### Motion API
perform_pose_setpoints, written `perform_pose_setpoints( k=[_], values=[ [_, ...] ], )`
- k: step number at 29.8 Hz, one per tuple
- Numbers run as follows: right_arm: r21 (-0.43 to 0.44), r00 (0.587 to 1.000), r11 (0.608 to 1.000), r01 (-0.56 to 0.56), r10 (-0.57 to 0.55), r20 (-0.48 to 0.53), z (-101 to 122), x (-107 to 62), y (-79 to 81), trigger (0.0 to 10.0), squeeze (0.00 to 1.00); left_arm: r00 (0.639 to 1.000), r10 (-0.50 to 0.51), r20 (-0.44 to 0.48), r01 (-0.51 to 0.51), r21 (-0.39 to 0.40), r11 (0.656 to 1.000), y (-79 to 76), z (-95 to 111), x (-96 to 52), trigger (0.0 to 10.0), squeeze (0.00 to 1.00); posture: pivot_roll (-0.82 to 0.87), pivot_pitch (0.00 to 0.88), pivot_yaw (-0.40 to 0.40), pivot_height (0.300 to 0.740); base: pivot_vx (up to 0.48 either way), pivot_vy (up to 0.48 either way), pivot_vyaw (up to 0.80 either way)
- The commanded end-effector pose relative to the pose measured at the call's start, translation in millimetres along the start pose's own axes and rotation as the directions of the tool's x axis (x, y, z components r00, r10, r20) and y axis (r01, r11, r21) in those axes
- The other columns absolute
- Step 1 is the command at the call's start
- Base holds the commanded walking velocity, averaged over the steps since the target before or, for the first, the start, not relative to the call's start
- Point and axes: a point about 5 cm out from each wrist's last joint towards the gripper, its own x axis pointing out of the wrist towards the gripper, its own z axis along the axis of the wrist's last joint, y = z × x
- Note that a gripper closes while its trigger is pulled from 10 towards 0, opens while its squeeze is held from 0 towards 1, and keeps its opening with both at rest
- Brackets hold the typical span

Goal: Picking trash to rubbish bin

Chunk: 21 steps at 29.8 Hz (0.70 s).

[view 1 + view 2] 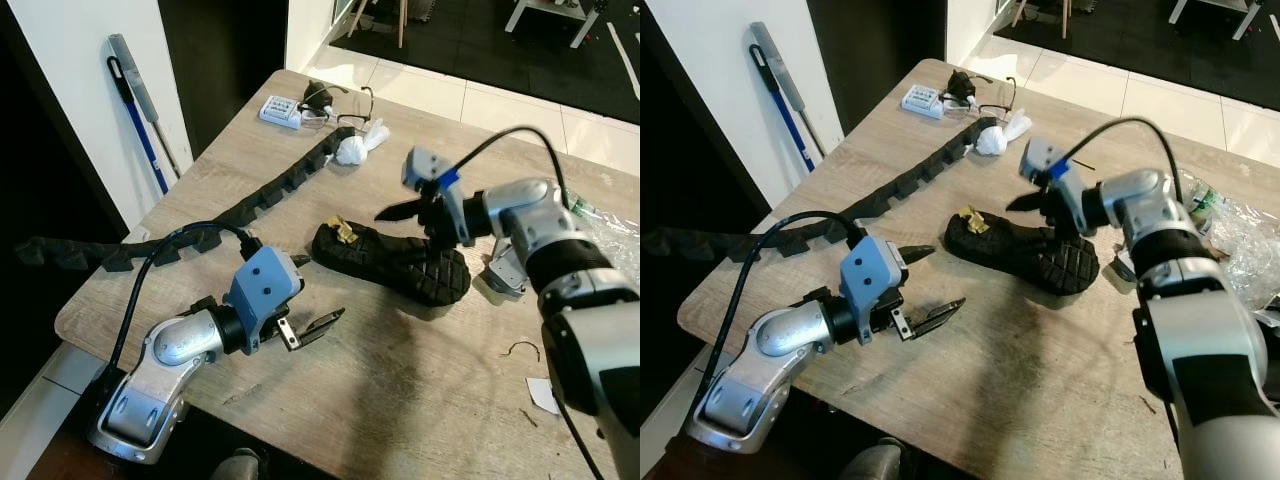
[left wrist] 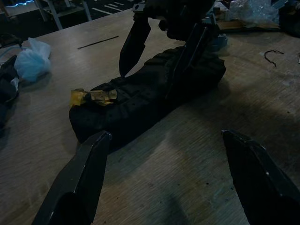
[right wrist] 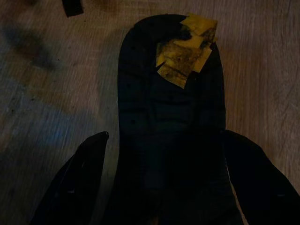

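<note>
A black shoe sole (image 1: 400,265) lies flat in the middle of the wooden table (image 1: 400,400). A crumpled yellow scrap (image 1: 345,231) rests on its left end, also clear in the right wrist view as the yellow scrap (image 3: 187,49). My right gripper (image 1: 410,228) hangs over the sole, open, with one finger on each side of the sole's middle (image 3: 164,135). My left gripper (image 1: 322,288) is low over the table near the front left. It is open and points at the sole (image 2: 150,98) from a short way off, with nothing between its fingers.
A white crumpled bag (image 1: 358,146), glasses (image 1: 345,110) and a small white box (image 1: 280,110) lie at the far end. A black cable chain (image 1: 270,190) runs along the left side. Clear plastic (image 1: 610,230) sits at the right edge, and a wire hook (image 1: 522,348) lies near the front right.
</note>
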Motion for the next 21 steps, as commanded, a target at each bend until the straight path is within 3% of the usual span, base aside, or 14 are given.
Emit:
perform_pose_setpoints(
  k=[1, 13, 21],
  values=[
    [0.021, 1.000, 0.999, -0.023, 0.024, -0.015, -8, 2.4, 4.1, 10.0, 0.00, 0.999, -0.032, -0.023, 0.032, 0.004, 0.999, -5.1, -3, 0.0, 10.0, 0.00, 0.08, 0.227, -0.017, 0.740, 0.000, 0.000, 0.00],
    [0.045, 0.998, 0.997, -0.062, 0.063, -0.019, -13, 5.7, 8.0, 10.0, 0.00, 0.999, -0.035, -0.024, 0.035, 0.006, 0.999, -5.1, -3, -0.5, 10.0, 0.00, 0.08, 0.227, -0.016, 0.740, 0.000, 0.000, 0.00],
    [0.022, 0.981, 0.997, -0.069, 0.072, -0.178, -33, 9.4, 14.6, 10.0, 0.00, 0.999, -0.042, -0.027, 0.042, 0.006, 0.999, -5.5, -3, -0.4, 10.0, 0.00, 0.08, 0.228, -0.015, 0.740, 0.000, 0.000, 0.00]
  ],
)
